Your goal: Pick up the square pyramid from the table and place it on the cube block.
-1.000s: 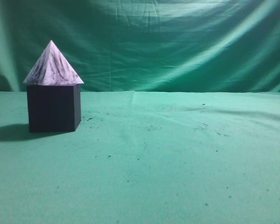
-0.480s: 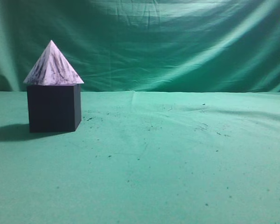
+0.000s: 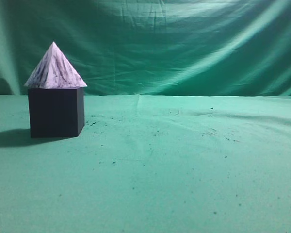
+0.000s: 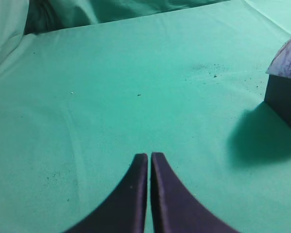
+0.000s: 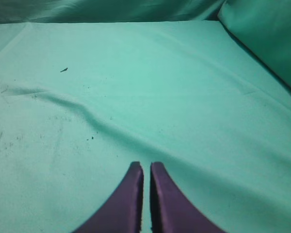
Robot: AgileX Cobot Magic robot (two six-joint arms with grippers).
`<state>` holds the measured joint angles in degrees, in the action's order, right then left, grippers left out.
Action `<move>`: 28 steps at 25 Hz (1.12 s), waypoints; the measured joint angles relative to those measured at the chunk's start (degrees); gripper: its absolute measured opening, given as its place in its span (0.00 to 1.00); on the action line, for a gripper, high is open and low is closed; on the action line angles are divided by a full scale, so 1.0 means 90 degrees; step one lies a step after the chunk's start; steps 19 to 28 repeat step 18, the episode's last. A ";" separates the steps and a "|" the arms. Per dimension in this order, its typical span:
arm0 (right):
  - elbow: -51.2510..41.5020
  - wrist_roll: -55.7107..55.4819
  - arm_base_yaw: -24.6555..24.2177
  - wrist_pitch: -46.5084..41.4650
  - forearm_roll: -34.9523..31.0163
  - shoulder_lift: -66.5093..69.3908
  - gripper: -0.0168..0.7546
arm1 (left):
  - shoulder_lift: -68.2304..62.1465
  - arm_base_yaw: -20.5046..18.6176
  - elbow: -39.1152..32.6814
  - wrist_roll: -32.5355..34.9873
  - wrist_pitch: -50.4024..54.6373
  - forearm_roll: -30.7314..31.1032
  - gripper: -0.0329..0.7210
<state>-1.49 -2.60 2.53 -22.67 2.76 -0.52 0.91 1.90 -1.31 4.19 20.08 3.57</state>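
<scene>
The square pyramid (image 3: 55, 69), pale lilac with dark streaks, sits upright on top of the dark cube block (image 3: 56, 111) at the left of the green table (image 3: 174, 170). In the left wrist view the pyramid (image 4: 288, 60) and cube (image 4: 283, 99) show at the right edge. My left gripper (image 4: 149, 156) is shut and empty, well away from them above the cloth. My right gripper (image 5: 144, 166) is shut and empty over bare cloth. Neither gripper shows in the exterior view.
A green cloth backdrop (image 3: 184, 43) hangs behind the table. The cloth has low wrinkles and small dark specks (image 3: 213, 131) right of the middle. The cube casts a shadow (image 3: 9, 137) to its left.
</scene>
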 joint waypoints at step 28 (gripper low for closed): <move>0.0000 0.0000 -0.0027 0.0053 -0.0020 0.0000 0.09 | 0.0000 0.0000 0.0000 0.0000 0.0000 0.0000 0.04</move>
